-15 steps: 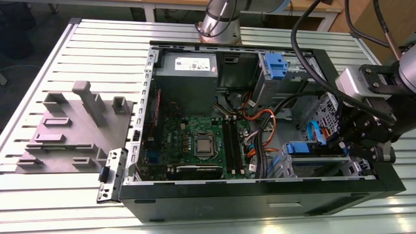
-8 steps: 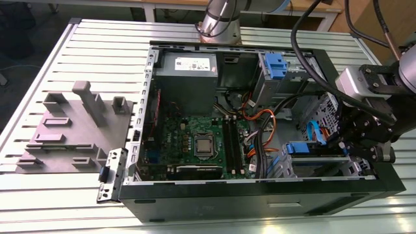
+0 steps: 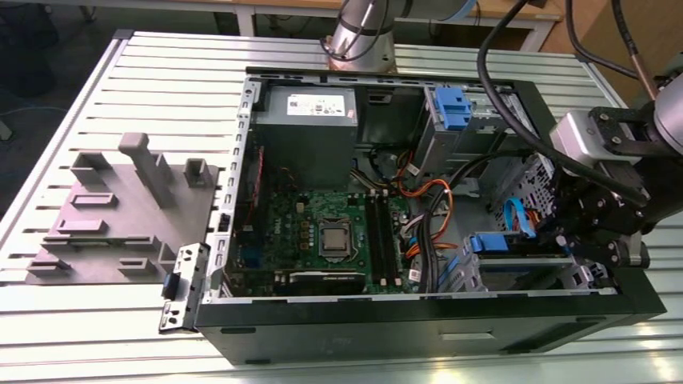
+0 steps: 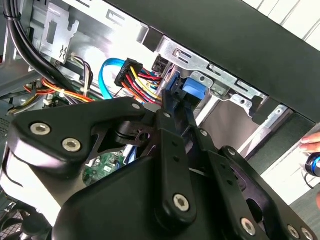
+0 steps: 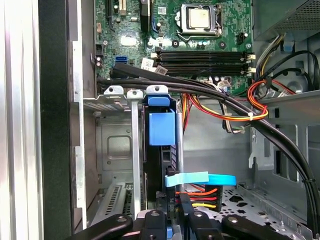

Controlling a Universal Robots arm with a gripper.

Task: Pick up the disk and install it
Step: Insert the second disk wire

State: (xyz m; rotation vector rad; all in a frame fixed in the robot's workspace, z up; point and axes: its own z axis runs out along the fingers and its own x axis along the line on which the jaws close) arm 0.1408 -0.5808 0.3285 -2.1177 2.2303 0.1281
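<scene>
Exterior view: open computer case [image 3: 427, 316] on slatted metal table [image 3: 160, 72].

The arm [image 3: 361, 28] is seen in the exterior view as a silver-grey tube above a darker ring joint. Its wrist is formed of a pale grey block [image 3: 585, 138] followed by a black housing, and thick black cables [image 3: 510, 96] are looped over it. The gripper [image 4: 172, 107] is built of matte black linkage plates, pinned with silver round-headed and hex-socket screws, as shown in the second wrist view. Its black links and screw heads [image 5: 195, 214] are also seen in the first wrist view.
</scene>
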